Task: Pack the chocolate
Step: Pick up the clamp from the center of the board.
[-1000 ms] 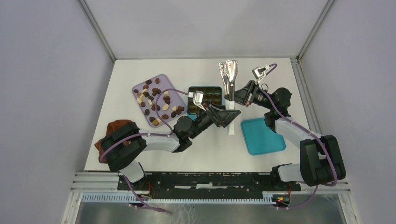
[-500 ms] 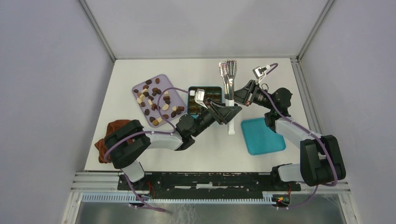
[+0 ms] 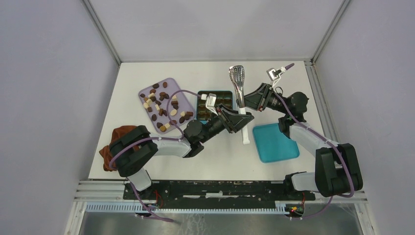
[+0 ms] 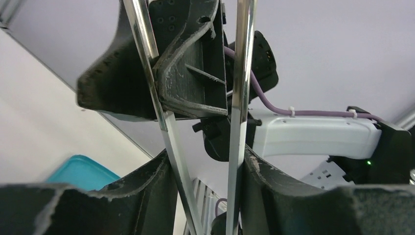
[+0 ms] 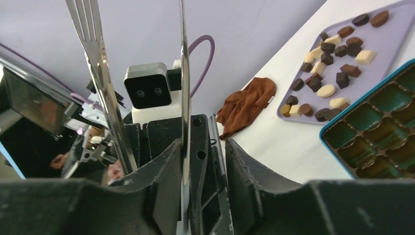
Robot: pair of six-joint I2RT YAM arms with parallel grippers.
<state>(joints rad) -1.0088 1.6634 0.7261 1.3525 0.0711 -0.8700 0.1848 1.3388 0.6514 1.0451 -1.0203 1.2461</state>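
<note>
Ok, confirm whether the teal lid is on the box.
No, the teal lid lies apart from the box, whose cells are uncovered.

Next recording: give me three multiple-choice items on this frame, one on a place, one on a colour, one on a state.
1. The teal lid lies: A) at the table's far left B) right of the tongs C) against the far wall.
2. The tray holding the chocolate is: A) lilac B) red C) black.
3. The teal box is: A) lidded B) overturned C) open, cells showing.
Key: B, it lies flat just right of the handles; A, plain from above; C, its grid is uncovered.
</note>
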